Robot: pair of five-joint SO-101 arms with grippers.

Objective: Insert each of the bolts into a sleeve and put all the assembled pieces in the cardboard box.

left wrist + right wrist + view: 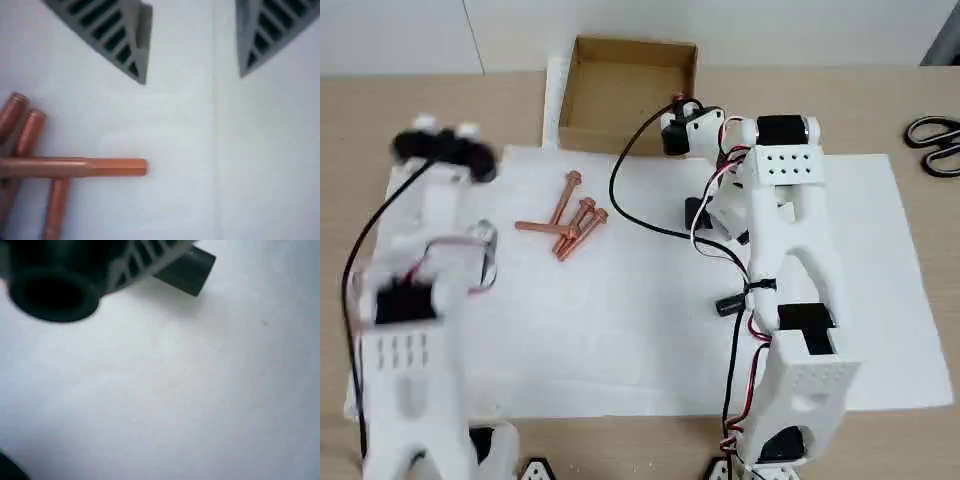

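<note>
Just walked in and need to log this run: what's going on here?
The left gripper hangs open over the white sheet beside the loose copper bolts, touching none. The right gripper appears to hold a black sleeve just above the sheet. One bolt is sleeved already, and the cardboard box stands behind the pile.

Jaws of left pincer (pixel 192 77) wide apart, bare white sheet (pixel 620 330) under gap. Bolts (pixel 568 215) heaped just beside it, toward centre. Near half of sheet between arms free. Black cable (pixel 613 180) loops over sheet from right arm (pixel 790 220), near bolts. Cardboard box (pixel 635 55) top open; right arm's wrist crowds its corner. Scissors (pixel 932 143) well apart at worktop (pixel 380 110) edge.
</note>
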